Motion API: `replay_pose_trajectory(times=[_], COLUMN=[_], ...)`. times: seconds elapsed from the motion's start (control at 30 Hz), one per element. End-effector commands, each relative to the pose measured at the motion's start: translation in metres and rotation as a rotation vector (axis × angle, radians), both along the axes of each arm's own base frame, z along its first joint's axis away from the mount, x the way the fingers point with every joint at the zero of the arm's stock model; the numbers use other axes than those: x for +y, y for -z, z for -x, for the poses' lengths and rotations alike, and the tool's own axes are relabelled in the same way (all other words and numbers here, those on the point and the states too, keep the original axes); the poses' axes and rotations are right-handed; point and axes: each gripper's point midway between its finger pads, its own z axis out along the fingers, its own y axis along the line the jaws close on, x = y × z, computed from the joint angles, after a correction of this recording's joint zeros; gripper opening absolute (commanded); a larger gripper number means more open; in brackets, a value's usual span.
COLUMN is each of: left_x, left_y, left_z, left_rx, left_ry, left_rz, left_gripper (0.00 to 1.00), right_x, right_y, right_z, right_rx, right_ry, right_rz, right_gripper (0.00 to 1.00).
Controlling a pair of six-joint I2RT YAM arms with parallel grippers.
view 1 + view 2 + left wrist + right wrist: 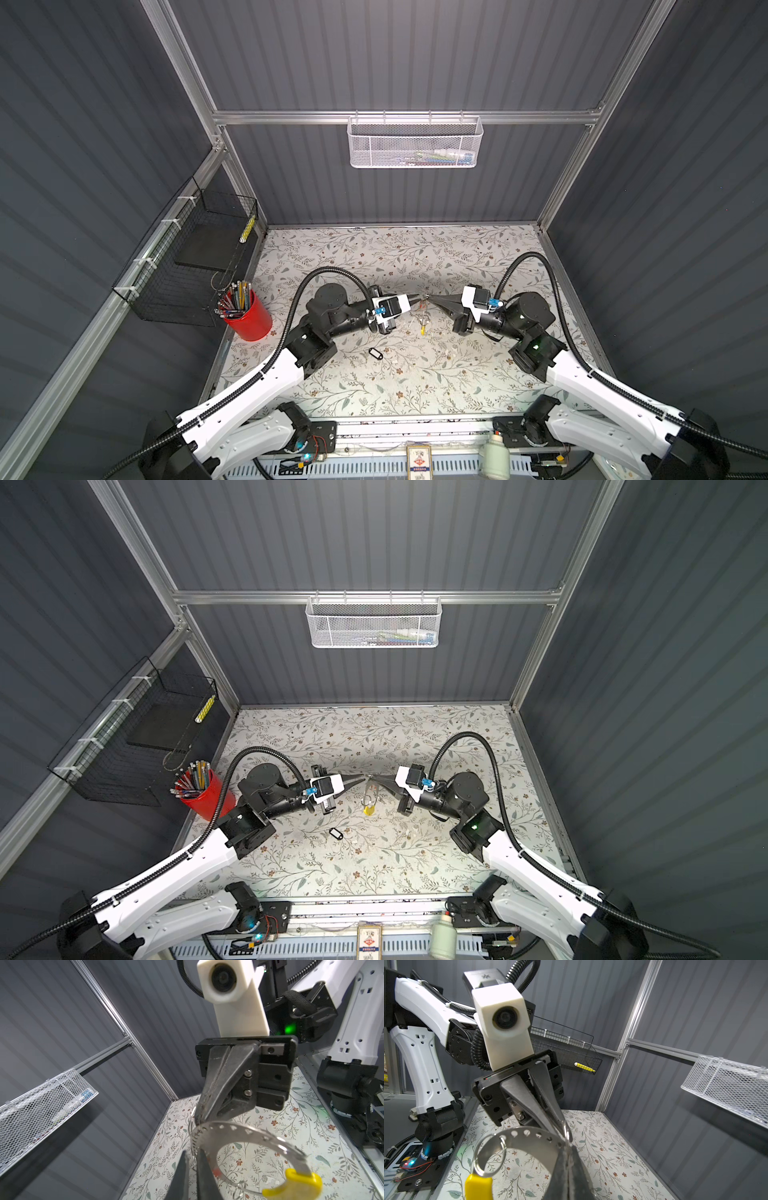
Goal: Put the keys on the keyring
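The keyring (239, 1129) is a perforated grey metal hoop with a yellow piece (295, 1186). It hangs above mid-table in both top views (423, 320) (369, 800). My right gripper (568, 1148) is shut on the hoop's (529, 1138) band, its jaws pressed together. My left gripper (192, 1152) meets it tip to tip (419, 296), nearly shut on a thin wire ring at the hoop's edge. An orange-red tag (216, 1172) peeks out beside its finger. The black-framed key tag (375, 353) (336, 834) lies loose on the table, in front of the left gripper.
A red cup of pencils (249, 316) stands at the table's left edge, under a black wire basket (195, 257). A white mesh basket (413, 143) hangs on the back wall. A bottle (494, 455) and a small box (419, 461) sit on the front rail.
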Motion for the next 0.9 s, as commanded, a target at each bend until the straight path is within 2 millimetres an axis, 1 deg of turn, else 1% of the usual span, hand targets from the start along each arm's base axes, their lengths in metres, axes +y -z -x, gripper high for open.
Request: replay_pose_trajectory(times=[0.0, 0.2, 0.47, 0.67, 0.87], left_x=[-0.005, -0.010, -0.001, 0.006, 0.004], left_y=[-0.013, -0.019, -0.027, -0.034, -0.037], left_z=[0.002, 0.002, -0.003, 0.000, 0.002], left_rx=[-0.006, -0.016, -0.028, -0.018, -0.001], left_ry=[0.043, 0.066, 0.038, 0.063, 0.108], left_rz=[0.030, 0.044, 0.058, 0.073, 0.072], left_gripper=[0.11, 0.12, 0.12, 0.21, 0.22], right_x=[0.000, 0.002, -0.001, -0.003, -0.002], right_y=[-0.011, -0.010, -0.006, -0.006, -0.006], right_z=[0.004, 0.005, 0.004, 0.003, 0.004], right_rx=[-0.020, -0.020, -0.028, -0.038, -0.049], right_ry=[-0.028, -0.043, -0.029, -0.022, -0.037], right_rz=[-0.039, -0.030, -0.017, -0.013, 0.001], right_gripper=[0.00, 0.00, 0.00, 0.00, 0.00])
